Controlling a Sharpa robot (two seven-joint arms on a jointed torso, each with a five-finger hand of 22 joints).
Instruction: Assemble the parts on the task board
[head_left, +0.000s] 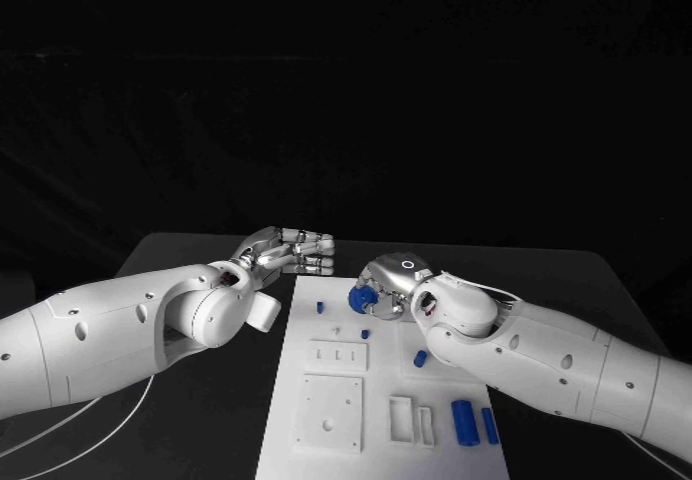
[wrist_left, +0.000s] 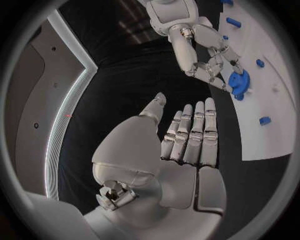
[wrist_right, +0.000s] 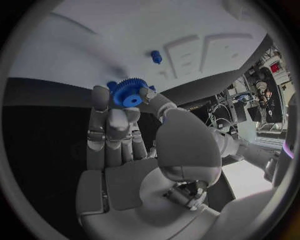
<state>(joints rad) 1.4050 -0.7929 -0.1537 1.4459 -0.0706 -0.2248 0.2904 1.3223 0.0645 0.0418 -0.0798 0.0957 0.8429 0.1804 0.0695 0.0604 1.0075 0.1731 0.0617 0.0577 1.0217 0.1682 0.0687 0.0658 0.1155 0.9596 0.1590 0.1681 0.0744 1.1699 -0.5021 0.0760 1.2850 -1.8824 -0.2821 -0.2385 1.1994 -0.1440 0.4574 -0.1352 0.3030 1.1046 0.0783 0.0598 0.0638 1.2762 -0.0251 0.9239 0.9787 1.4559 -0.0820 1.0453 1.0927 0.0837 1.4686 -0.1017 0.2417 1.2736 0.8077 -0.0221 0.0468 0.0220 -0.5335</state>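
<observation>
Black table (head_left: 188, 250), white board (head_left: 433, 450) mid-table: we've got a blue gear (head_left: 364, 297) pinched in our right hand (head_left: 387, 285) over the board's far end.

Fingertips (wrist_right: 100, 95) of the right hand clamp the gear by its rim, teeth showing in the right wrist view w/ a small blue peg (wrist_right: 155, 56) on the board beyond it. To seat it well, we'd judge: keep the gear flat, line its bore w/ the post, lower slowly, don't let go till it drops home. Left hand (head_left: 289, 250) holds nothing, fingers straight and side by side, off the board's far-left corner. Head view adds loose blue pieces (head_left: 464, 420) near the board's front; left wrist view shows the gear from the side.
</observation>
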